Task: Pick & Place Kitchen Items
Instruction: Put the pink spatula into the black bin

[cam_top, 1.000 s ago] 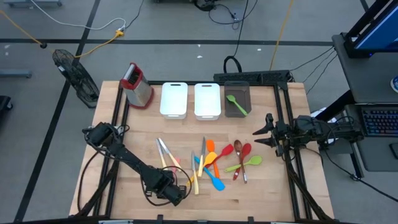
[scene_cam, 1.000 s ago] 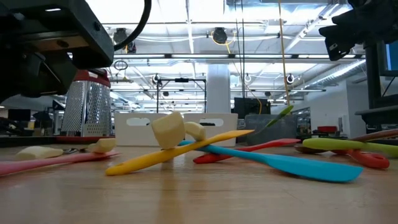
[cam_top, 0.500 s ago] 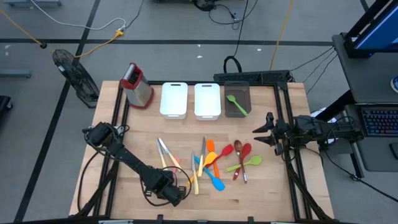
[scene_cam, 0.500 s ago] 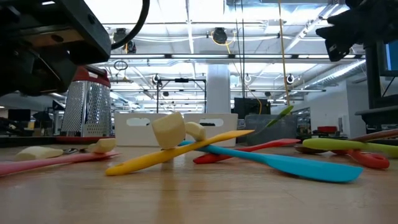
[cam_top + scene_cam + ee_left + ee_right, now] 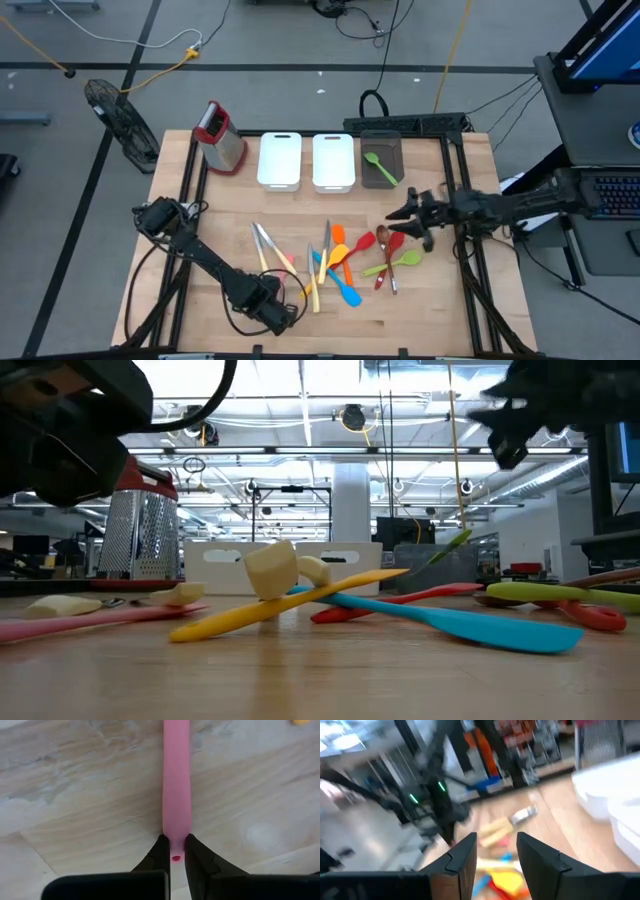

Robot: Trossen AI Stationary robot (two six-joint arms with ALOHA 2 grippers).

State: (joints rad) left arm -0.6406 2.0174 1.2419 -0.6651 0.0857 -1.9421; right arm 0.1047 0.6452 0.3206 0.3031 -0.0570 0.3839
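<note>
At the upper left of the high view, a red-topped box grater (image 5: 221, 137) stands at the far-left corner of the wooden table (image 5: 420, 300). To its right along the top edge sit two white bins (image 5: 279, 159) side by side, then a dark bin (image 5: 381, 161) with a green spoon (image 5: 379, 167) lying in it.

Lower left of centre, the left gripper (image 5: 283, 303) is down at the table's near edge. In the left wrist view its jaws are clenched on the end of a pink spatula handle (image 5: 176, 785), which lies flat on the wood and runs straight away from the fingers (image 5: 159, 854).

In the middle of the table lies the cluster of kitchen items (image 5: 335, 262): metal pieces with pale handles, yellow, orange, blue, red and green spoons and spatulas, some crossing each other.

At centre right, the right gripper (image 5: 402, 221) hovers above the right end of that cluster, its jaws spread apart and holding nothing.
</note>
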